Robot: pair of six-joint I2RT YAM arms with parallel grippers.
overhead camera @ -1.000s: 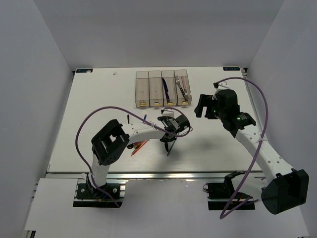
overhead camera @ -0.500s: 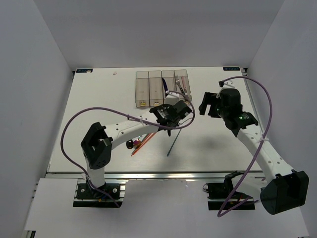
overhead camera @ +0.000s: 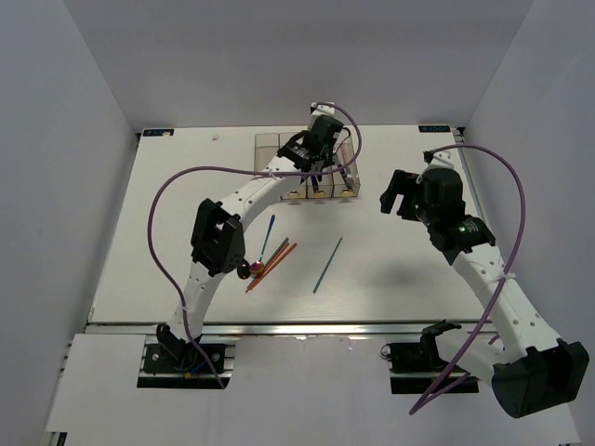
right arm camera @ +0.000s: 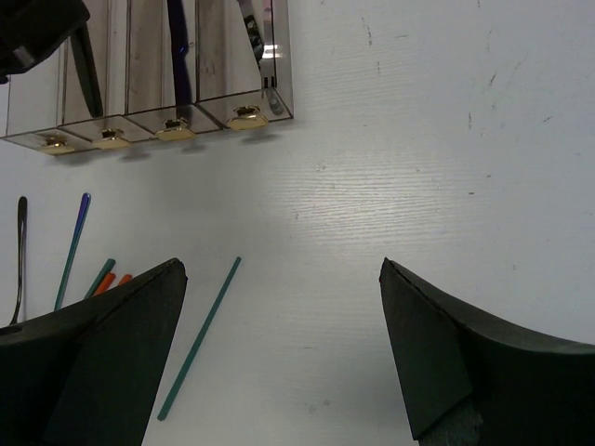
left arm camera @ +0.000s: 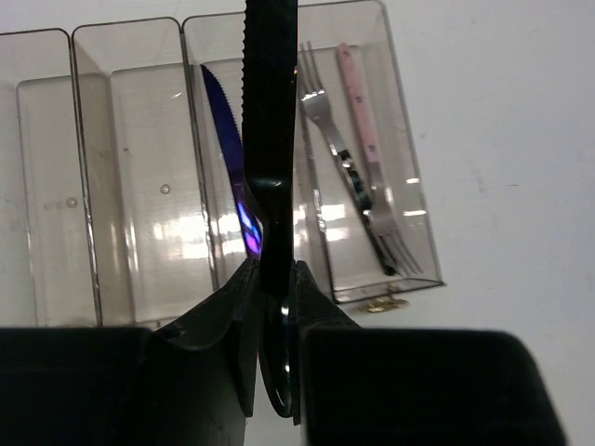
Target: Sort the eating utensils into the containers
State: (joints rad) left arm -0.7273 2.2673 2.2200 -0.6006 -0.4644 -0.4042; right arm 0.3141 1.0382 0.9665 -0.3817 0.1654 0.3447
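The left gripper [left arm camera: 274, 283] is clamped on the handle of a black serrated plastic knife [left arm camera: 270, 102], held over the row of four translucent grey-tan rectangular containers [left arm camera: 130, 186], above the third bin, where a blue knife [left arm camera: 221, 116] lies; a silver fork [left arm camera: 327, 139] and a pink-handled fork [left arm camera: 361, 102] lie in the fourth. The right gripper [right arm camera: 284, 344] hangs spread wide and empty over the white tabletop [right arm camera: 418, 139], near a loose teal chopstick [right arm camera: 200, 336]

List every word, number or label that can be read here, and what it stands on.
No text can be read in any view.
Yellow tabs on the containers: blank or too small to tell.
Small tags at the far corners of the table: too blurred to read.
Black knife in the left pincer: no marking shows.
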